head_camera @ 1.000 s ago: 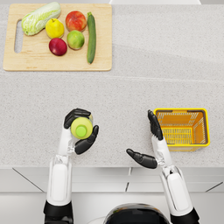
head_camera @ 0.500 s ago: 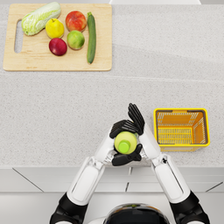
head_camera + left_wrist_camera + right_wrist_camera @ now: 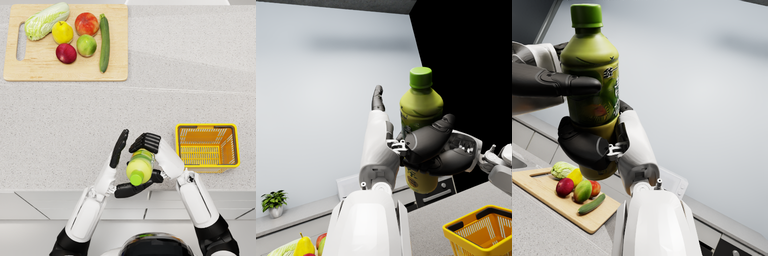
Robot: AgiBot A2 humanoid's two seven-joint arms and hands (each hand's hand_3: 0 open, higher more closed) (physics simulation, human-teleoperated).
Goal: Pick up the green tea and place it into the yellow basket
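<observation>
Head view: the green plastic tea bottle with a green screw cap (image 3: 140,167) is lifted above the front edge of the speckled grey counter (image 3: 60,125), cap towards the camera, just left of the yellow wire basket (image 3: 206,126) and not touching it. The right hand (image 3: 155,147) is wrapped round the bottle's body and grasps it. The left hand (image 3: 116,160) stands on the bottle's other side with its fingers stretched straight and its thumb reaching along by the cap end. At the far left corner lies a wooden cutting board (image 3: 65,70) carrying a pale cabbage (image 3: 46,20), a yellow pear (image 3: 62,32), a red tomato (image 3: 86,23), a green apple (image 3: 86,45), a dark red plum (image 3: 66,53) and a long green cucumber (image 3: 104,42).

Left wrist view: the bottle stands upright, the right hand's dark fingers closed round its middle. The left hand's fingers point straight up beside the bottle with a gap between them and it, but its thumb still touches the bottle. The basket sits on the counter below the bottle.

Right wrist view: the right hand clasps the lower half of the bottle, while the left hand's thumb lies across the label, touching it
</observation>
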